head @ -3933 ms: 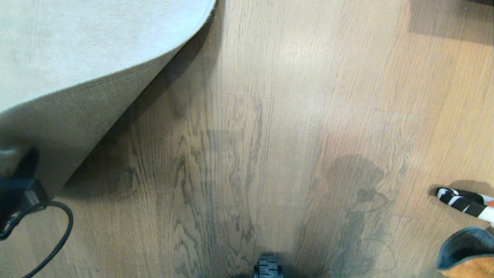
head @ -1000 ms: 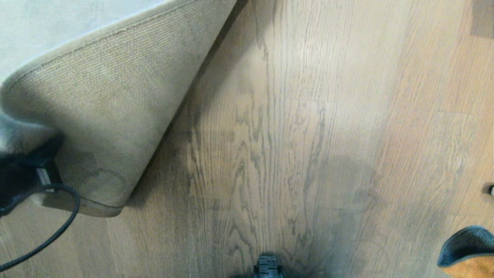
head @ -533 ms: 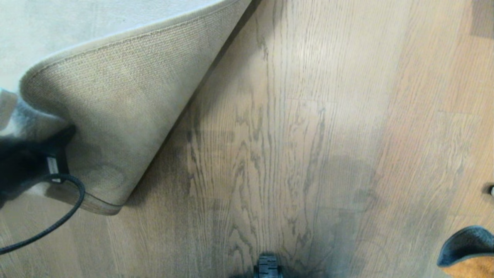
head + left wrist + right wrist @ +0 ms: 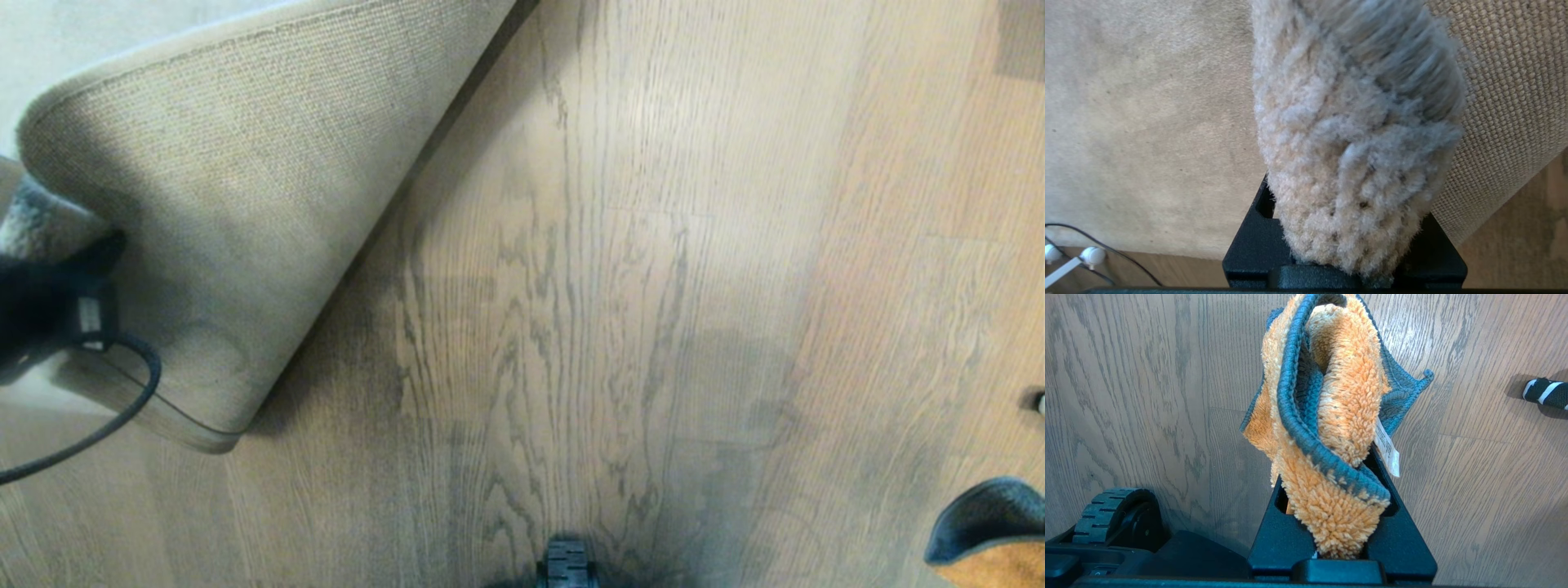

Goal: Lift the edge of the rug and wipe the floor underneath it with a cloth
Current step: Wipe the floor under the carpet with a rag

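Note:
My left gripper (image 4: 59, 300) is at the left edge of the head view, shut on the rug edge (image 4: 1355, 171). The pale fuzzy pile bulges out between its black fingers (image 4: 1249, 249). The rug corner is lifted and folded back, so its coarse tan backing (image 4: 220, 229) faces up above the floor (image 4: 612, 286). That brown wood-grain floor lies bare to the right of the fold, shadowed along it. The right gripper (image 4: 1339, 526) hangs low at the right, shut on the orange cloth (image 4: 1327, 416) with grey trim. A corner of that cloth (image 4: 988, 539) shows at the bottom right.
A black cable (image 4: 106, 416) loops from the left arm over the floor. The base's wheel (image 4: 566, 563) sits at the bottom centre. A black-and-white striped object (image 4: 1545, 394) lies on the floor to the right. Black wires (image 4: 1086, 257) lie beside the rug.
The left gripper has carried the rug edge farther from me, and the corner now folds back more, with more backing showing. The right arm and the cloth have stayed still.

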{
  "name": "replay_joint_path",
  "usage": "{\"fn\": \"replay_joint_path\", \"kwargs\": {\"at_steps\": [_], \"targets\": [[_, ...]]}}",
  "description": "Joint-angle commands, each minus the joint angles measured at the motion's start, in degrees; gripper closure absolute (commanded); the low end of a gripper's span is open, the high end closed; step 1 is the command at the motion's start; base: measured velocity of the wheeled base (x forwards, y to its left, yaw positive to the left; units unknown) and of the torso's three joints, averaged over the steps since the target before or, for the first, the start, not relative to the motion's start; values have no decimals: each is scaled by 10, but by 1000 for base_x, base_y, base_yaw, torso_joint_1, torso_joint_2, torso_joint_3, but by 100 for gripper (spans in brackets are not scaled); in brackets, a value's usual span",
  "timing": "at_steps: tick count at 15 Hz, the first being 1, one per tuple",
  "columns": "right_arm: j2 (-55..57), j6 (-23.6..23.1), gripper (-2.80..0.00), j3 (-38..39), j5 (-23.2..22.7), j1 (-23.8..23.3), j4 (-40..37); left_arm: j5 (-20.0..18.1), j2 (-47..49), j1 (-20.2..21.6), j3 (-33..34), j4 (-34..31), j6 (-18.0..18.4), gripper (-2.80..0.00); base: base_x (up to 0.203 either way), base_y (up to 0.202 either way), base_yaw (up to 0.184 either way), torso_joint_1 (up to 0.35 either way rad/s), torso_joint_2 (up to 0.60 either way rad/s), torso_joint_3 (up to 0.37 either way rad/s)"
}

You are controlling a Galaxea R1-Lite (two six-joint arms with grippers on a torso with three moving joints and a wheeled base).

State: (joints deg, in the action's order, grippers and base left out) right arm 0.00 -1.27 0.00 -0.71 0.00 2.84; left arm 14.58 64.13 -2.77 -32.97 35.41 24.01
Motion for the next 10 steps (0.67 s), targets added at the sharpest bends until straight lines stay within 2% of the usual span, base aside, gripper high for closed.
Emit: {"fn": "replay_joint_path", "kwargs": {"at_steps": [1, 7, 10], "targets": [[1, -1, 0, 0, 0, 0, 1, 2, 1, 5, -7, 4, 12, 0, 0, 0, 0, 0, 0, 0], [1, -1, 0, 0, -1, 0, 1, 4, 5, 4, -24, 19, 89, 0, 0, 0, 0, 0, 0, 0], [1, -1, 0, 0, -1, 0, 1, 4, 10, 4, -23, 33, 113, 0, 0, 0, 0, 0, 0, 0]]}}
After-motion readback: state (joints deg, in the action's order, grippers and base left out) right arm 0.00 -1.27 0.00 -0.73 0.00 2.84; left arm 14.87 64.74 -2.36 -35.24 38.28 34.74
